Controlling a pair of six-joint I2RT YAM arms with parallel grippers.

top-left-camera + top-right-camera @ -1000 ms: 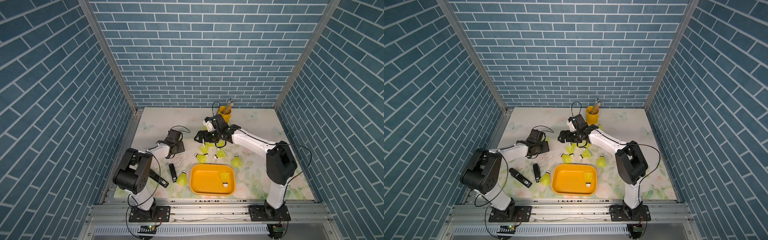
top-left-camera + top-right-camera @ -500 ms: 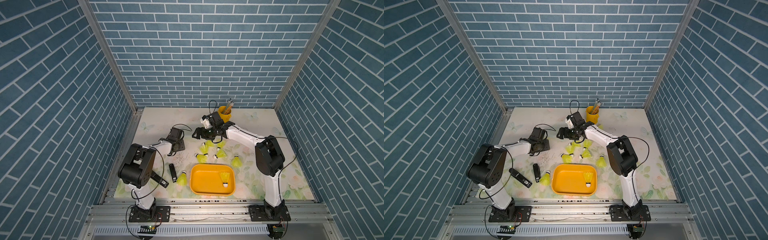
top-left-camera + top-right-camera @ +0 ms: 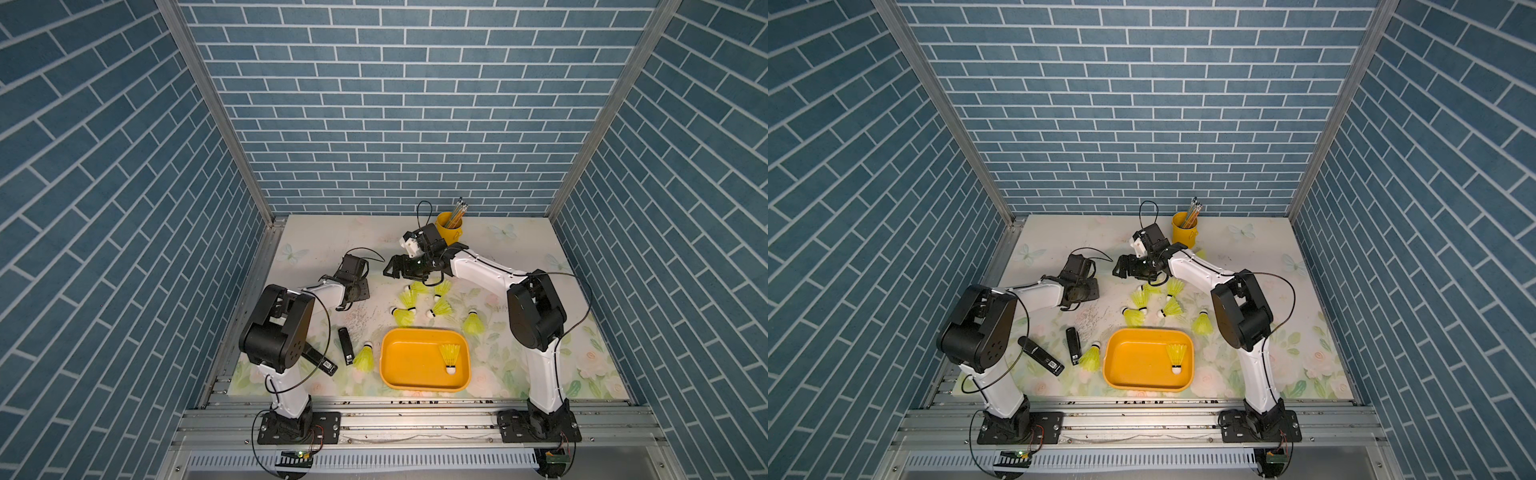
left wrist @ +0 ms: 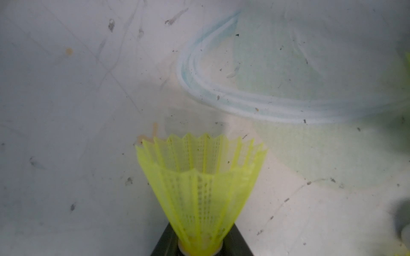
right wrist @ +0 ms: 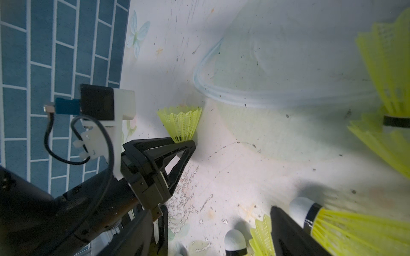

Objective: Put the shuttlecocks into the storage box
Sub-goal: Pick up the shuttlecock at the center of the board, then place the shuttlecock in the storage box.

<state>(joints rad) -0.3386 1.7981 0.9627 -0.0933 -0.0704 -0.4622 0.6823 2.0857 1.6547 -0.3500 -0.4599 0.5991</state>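
Grip's on: left gripper (image 5: 185,145) has its black jaws pinched tight on the base of a neon yellow-green plastic shuttlecock (image 4: 200,181), its skirt fanning out ahead of the fingertips, low over the pale floral mat (image 3: 316,245). Right gripper (image 3: 391,271) hangs with jaws spread wide and nothing in them, at the far edge of the loose shuttlecock cluster (image 3: 405,318). Shallow orange plastic storage box (image 3: 411,365) sits well apart from both, one lone shuttlecock (image 3: 449,358) inside.
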